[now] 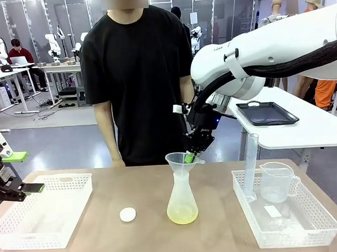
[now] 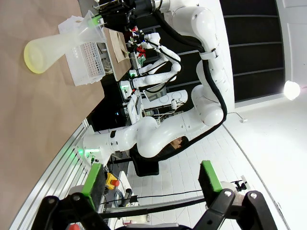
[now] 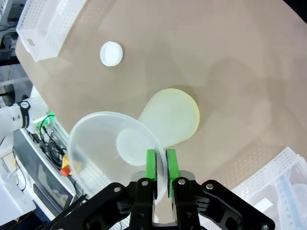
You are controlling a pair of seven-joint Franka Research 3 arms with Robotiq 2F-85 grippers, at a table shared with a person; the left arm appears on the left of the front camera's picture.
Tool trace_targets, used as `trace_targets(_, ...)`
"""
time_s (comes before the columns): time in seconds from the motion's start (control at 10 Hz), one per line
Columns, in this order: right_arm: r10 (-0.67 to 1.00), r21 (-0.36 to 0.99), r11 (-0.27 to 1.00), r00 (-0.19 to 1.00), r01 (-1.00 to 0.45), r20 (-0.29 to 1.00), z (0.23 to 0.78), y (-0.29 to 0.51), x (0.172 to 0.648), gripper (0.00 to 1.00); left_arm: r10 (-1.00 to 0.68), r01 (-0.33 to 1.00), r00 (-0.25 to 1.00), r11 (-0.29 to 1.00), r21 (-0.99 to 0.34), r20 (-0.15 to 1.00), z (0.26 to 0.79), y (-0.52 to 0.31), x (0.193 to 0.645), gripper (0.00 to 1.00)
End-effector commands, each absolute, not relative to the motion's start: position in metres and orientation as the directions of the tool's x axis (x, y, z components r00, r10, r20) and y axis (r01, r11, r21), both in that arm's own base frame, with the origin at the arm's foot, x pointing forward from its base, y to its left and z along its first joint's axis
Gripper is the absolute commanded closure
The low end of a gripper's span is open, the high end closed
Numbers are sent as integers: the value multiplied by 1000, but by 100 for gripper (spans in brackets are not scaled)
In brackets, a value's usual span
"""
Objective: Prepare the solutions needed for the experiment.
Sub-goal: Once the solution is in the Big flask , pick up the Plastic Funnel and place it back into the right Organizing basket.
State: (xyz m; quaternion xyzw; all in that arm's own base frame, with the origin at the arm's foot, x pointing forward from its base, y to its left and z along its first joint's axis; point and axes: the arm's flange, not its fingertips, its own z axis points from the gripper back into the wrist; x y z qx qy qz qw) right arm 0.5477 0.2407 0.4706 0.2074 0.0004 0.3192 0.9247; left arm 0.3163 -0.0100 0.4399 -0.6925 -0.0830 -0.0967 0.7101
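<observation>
while my right gripper [image 3: 160,165] pinches the funnel [image 3: 103,143] by its rim atop the mid-table conical flask [image 1: 181,198] holding pale yellow solution [image 1: 182,217], i judge filling done and funnel removal left; left gripper [image 2: 152,173] gapes empty.

**Setting:** robotics lab in an open hall.

**Evidence we enter:**
- A white arm [image 1: 277,41] reaches over a tan table [image 1: 132,190].
- On that table stands plastic labware: a flask [image 1: 181,201] with a little yellow liquid [image 1: 182,217] and a funnel [image 1: 179,162] in its neck.
- A cylinder [image 1: 251,164] and a beaker [image 1: 276,182] stand in a white basket [image 1: 298,236].

**Behind, we list:**
- A white bench [image 1: 321,129] bearing a black tray [image 1: 267,114].
- Rows of white desks [image 1: 7,73].
- A seated person [image 1: 20,52] at a laptop [image 1: 19,60].
- Cables [image 1: 46,114] on a grey floor.

**Below the table edge:** in a poor view, we note what may be a red stop button [image 2: 112,180] on a yellow base.
</observation>
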Motion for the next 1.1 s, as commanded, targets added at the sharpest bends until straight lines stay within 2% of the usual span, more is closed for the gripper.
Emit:
trace_targets(0.0, 590, 379, 718, 799, -585, 116, 468, 244, 548, 100, -23, 258, 966, 16, -966, 257, 442, -10, 315, 0)
trace_targets(0.4, 596, 381, 712, 795, -590, 116, 473, 248, 545, 100, -23, 258, 966, 16, -966, 257, 442, -10, 315, 0)
trace_targets(1.0, 599, 389, 672, 771, -630, 214, 511, 247, 530, 100, -23, 258, 966, 16, -966, 257, 442, -10, 315, 0)
